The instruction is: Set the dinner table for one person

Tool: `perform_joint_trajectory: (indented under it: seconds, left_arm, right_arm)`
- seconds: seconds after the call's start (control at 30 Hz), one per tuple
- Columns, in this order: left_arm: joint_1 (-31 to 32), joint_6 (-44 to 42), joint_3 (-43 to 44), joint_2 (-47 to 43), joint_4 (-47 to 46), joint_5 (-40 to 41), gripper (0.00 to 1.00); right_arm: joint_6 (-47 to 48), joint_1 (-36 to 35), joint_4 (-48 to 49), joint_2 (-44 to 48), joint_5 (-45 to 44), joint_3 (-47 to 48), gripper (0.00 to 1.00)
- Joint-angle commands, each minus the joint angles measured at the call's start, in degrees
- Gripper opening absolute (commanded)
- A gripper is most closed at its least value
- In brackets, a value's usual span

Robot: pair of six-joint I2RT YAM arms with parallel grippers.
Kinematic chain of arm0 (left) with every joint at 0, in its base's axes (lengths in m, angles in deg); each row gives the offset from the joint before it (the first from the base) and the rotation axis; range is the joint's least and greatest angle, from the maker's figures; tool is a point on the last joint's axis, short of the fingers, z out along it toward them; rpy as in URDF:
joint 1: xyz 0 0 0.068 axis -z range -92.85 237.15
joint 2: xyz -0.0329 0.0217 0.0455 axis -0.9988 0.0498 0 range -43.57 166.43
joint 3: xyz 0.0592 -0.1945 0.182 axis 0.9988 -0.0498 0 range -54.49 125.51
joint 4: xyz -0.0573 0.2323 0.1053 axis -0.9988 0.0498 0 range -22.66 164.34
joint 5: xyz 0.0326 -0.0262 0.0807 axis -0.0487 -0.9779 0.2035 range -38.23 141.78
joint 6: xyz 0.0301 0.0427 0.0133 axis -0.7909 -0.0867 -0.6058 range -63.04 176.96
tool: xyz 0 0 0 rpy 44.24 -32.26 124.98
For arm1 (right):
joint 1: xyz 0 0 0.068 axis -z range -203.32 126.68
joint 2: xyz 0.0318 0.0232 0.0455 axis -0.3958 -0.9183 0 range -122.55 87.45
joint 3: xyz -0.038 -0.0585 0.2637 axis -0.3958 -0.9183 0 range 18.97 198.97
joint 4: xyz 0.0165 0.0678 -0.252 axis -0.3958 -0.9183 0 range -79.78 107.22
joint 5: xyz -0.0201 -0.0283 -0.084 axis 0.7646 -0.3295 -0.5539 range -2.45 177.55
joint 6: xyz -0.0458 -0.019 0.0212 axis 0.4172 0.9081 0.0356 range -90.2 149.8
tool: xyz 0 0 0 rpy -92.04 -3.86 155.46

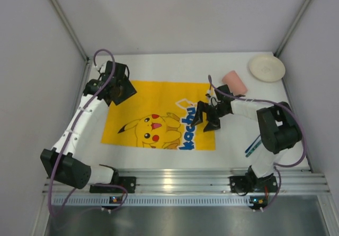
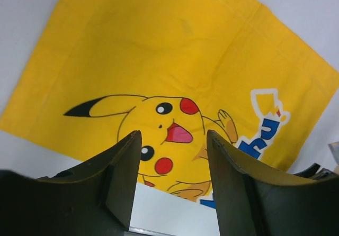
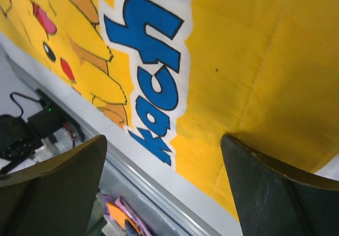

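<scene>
The white dinner table holds a yellow Pikachu-print placemat lying flat in its middle. My left gripper hovers over the mat's far left corner, open and empty. In the left wrist view its jaws stand apart above the Pikachu face on the placemat. My right gripper is over the mat's right edge, open and empty. The right wrist view shows its wide gap above the blue lettering on the placemat. A pink cup lies on its side right of the mat. A white plate sits at the far right corner.
Thin blue and green utensils lie on the table near the right arm's base. Grey walls enclose the table on three sides. An aluminium rail runs along the near edge.
</scene>
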Motion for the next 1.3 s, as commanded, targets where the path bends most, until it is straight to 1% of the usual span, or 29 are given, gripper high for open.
perform_joint_trajectory:
  seconds: [0.0,0.13,0.17,0.23,0.3,0.33,0.43,0.47,0.5,0.57,0.6,0.63,0.67,0.7,0.73,0.77,0.8,0.83,0.87,0.9,0.93,0.97,1.0,1.03,1.07,1.13,1.17,1.23,1.27]
  left_arm:
    - [-0.2,0.2,-0.6,1.2,-0.9,-0.6,0.57]
    - [-0.2,0.6,1.6,4.1,-1.3,-2.1,0.56]
    - [-0.2,0.5,2.0,4.9,-1.3,-2.3,0.56]
    - [-0.1,0.0,3.5,6.1,-1.3,-2.7,0.56]
    - [-0.1,-0.6,4.6,6.4,-1.0,-2.3,0.57]
    - [-0.1,-1.4,5.6,6.8,-0.9,-1.6,0.57]
    - [-0.1,-3.0,7.8,8.1,-0.6,-0.7,0.58]
    - [-0.1,-3.3,8.6,8.5,-0.6,-0.6,0.58]
    - [-0.1,-4.0,10.1,9.1,-0.5,-0.5,0.58]
    - [-0.1,-4.6,11.2,10.8,-1.0,-1.0,0.58]
    - [-0.1,-4.9,11.5,11.5,-1.5,-1.3,0.58]
    - [-0.1,-5.6,11.5,12.8,-3.0,-2.1,0.58]
    - [-0.1,-5.8,11.6,13.5,-3.6,-2.1,0.57]
    - [-0.1,-5.8,12.6,14.3,-3.7,-3.3,0.57]
    - [-0.1,-5.7,13.0,15.8,-3.7,-4.1,0.57]
    - [-0.1,-5.7,13.4,16.4,-3.6,-5.5,0.57]
    - [0.0,-5.5,12.7,16.7,-3.5,-7.1,0.56]
    - [0.0,-5.1,11.8,16.6,-3.7,-8.1,0.56]
    - [0.0,-4.8,10.6,16.1,-4.6,-9.2,0.56]
    - [0.0,-4.7,7.0,15.6,-5.8,-10.5,0.56]
    - [0.0,-4.7,4.9,13.7,-7.0,-13.4,0.56]
    - [0.0,-4.6,3.0,12.6,-9.7,-14.1,0.56]
    - [0.0,-4.4,-0.2,11.8,-10.7,-16.5,0.56]
    - [0.0,-4.4,-1.5,10.6,-11.7,-18.8,0.56]
    - [0.0,-4.6,-2.2,10.2,-12.5,-19.7,0.57]
    - [0.0,-5.9,-2.6,10.4,-12.1,-20.6,0.56]
    - [0.0,-6.4,-2.6,10.4,-11.9,-21.5,0.56]
    - [0.0,-7.7,-3.0,10.6,-12.2,-22.4,0.56]
    - [0.0,-8.2,-3.3,10.6,-12.6,-23.4,0.56]
  right_arm:
    - [9.4,4.7,-6.6,0.0,-18.2,-2.3,0.92]
    - [9.4,4.9,-7.8,1.6,-17.9,-2.1,0.91]
    - [9.1,4.9,-8.2,2.3,-18.0,-2.0,0.88]
    - [8.6,4.8,-10.1,5.1,-17.2,-1.4,0.89]
    - [7.6,4.0,-12.4,10.5,-15.8,1.3,0.92]
    - [7.2,3.4,-15.7,12.6,-15.5,2.9,0.94]
    - [5.2,0.2,-22.9,21.3,-16.5,12.7,1.0]
    - [4.6,-0.8,-24.8,23.2,-17.8,19.4,1.0]
    - [4.6,-2.4,-26.3,26.2,-21.6,22.9,1.0]
    - [5.0,-3.1,-27.9,28.6,-25.7,30.6,1.0]
    - [4.6,-3.0,-27.5,30.6,-30.8,31.8,1.0]
    - [2.8,-2.6,-23.6,32.5,-37.0,30.5,1.0]
    - [0.0,-2.6,-23.1,32.5,-37.1,28.9,1.0]
    - [-1.8,-1.7,-22.4,34.0,-42.2,26.2,1.0]
    - [0.1,-0.4,-15.1,34.3,-39.7,21.5,1.0]
    - [0.5,1.5,-13.2,32.5,-34.5,21.1,1.0]
    - [-0.2,3.9,-13.3,30.2,-34.6,22.3,1.0]
    - [-0.1,4.7,-17.2,27.2,-35.2,24.6,1.0]
    - [0.2,5.4,-20.8,23.4,-36.2,32.5,1.0]
    - [0.6,6.4,-24.7,14.8,-40.5,37.6,1.0]
    - [1.2,6.9,-32.5,10.0,-42.4,43.3,1.0]
    - [1.9,7.6,-36.0,1.0,-44.6,55.0,1.0]
    - [2.6,8.2,-39.0,-3.3,-44.8,61.1,1.0]
    - [3.4,8.6,-44.1,-7.6,-44.7,73.2,1.0]
    - [3.4,9.0,-46.4,-15.6,-44.8,79.3,1.0]
    - [1.9,10.5,-50.6,-22.2,-44.7,89.8,1.0]
    - [1.2,11.7,-50.5,-25.5,-44.8,93.5,1.0]
    - [-1.4,12.5,-48.8,-26.4,-47.0,90.0,1.0]
    - [-1.8,12.8,-48.4,-26.9,-50.1,88.5,1.0]
